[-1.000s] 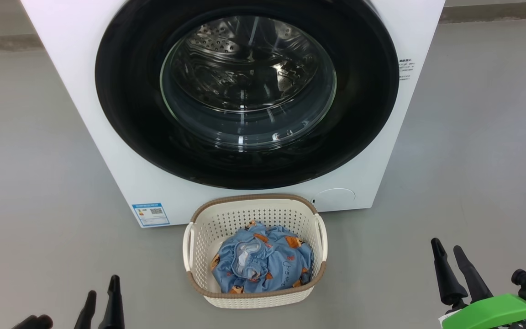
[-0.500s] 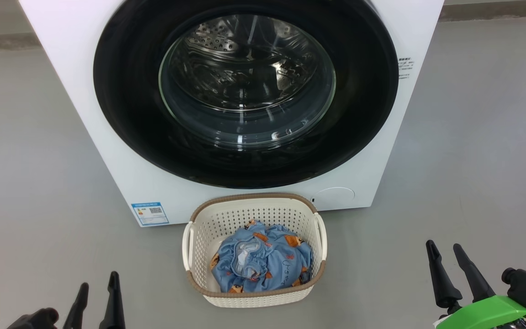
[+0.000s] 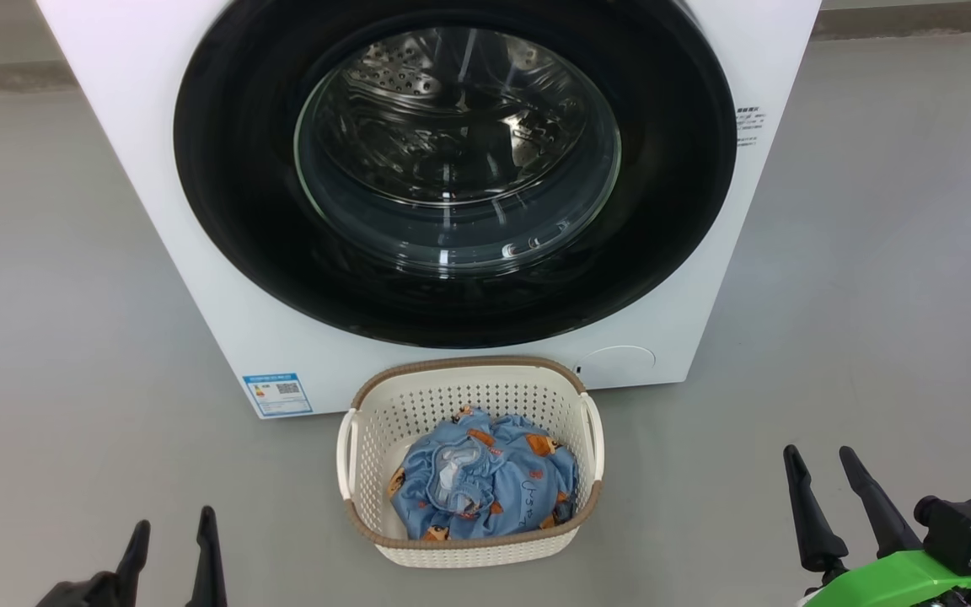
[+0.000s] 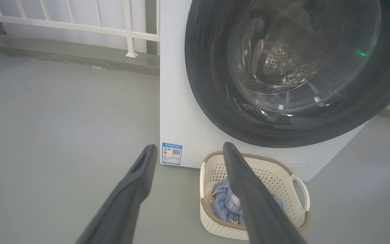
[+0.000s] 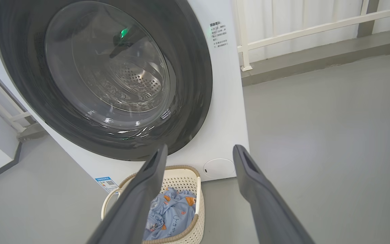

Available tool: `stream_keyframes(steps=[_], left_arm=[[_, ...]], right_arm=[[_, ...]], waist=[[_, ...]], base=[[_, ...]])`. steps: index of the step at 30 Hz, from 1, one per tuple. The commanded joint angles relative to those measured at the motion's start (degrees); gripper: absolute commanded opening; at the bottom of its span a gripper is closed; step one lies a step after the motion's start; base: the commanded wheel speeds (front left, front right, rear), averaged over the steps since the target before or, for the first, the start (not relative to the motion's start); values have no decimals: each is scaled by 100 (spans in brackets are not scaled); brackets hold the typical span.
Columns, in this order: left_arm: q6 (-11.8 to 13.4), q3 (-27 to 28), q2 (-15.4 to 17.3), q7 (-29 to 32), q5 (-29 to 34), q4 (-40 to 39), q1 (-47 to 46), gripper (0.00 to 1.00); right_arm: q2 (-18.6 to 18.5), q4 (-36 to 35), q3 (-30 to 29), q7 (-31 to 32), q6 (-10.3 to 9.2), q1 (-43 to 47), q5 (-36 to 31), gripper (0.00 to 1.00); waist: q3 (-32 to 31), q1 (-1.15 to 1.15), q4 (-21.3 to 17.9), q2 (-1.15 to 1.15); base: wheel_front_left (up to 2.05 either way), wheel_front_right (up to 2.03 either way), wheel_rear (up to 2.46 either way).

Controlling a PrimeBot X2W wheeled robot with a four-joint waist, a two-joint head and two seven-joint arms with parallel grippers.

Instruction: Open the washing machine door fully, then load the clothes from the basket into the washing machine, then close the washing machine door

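One basket sits between left claw and right claw.

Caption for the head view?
Closed washing machine door; bear-print clothes in basket before it; left tool and right tool open, empty.

Long dark tapered fingers, bright green wrist bracket

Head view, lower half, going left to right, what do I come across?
Dark two-fingered left hand → blue label sticker on the white machine front → cream perforated plastic basket with brown rim → dark two-fingered right hand.
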Motion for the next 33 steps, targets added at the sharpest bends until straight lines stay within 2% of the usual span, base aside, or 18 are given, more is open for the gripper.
stream_keyframes(steps=[1,24,33], left_arm=[[55,134,129,-93,193,-165,-42,100],[225,231,181,-482,1801,-371,48,100],[220,272,152,-483,1812,-382,66,100]], right_arm=[[-38,-164,90,-92,7,-2,-180,100],[-7,-245,-33,-478,9,58,-1532,100],[7,-198,-56,-479,9,76,-1486,100]], waist=[[3,0,-8,0],[33,0,2,0],[3,0,27,0]], base=[[0,0,0],[0,0,0],[0,0,0]])
